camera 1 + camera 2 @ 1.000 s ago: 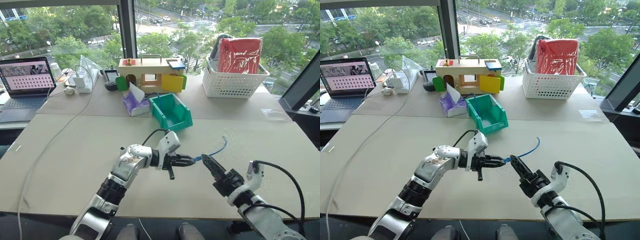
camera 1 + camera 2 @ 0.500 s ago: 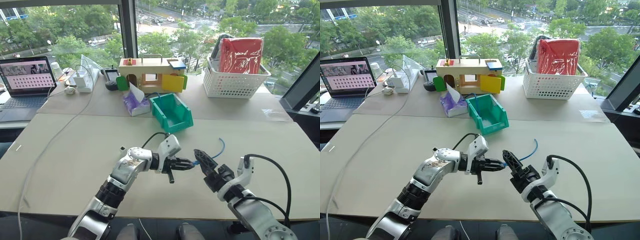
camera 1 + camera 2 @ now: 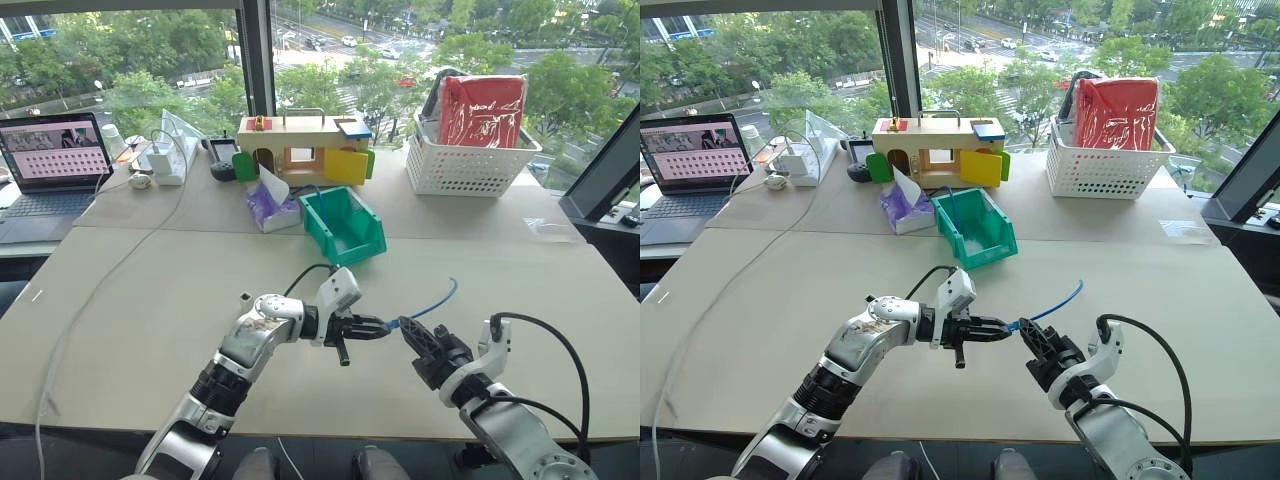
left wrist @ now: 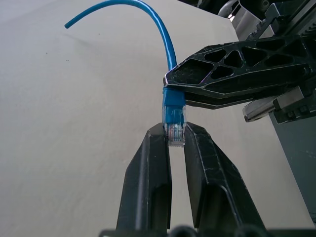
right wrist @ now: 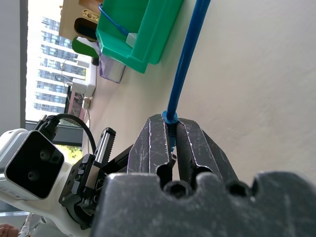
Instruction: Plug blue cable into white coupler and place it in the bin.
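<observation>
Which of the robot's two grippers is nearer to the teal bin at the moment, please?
Left. The left gripper sits just in front of the bin, pinching the blue cable at its plug; the right gripper grips the same cable slightly farther right.

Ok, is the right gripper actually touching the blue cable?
Touching. In the left wrist view the right gripper is clamped on the blue cable just behind its plug.

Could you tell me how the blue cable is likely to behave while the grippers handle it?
The blue cable arcs freely in the air beyond the right gripper, so it is probably light and springy rather than limp. Its plug looks small and clear between the left gripper, so it might slip or twist.
</observation>
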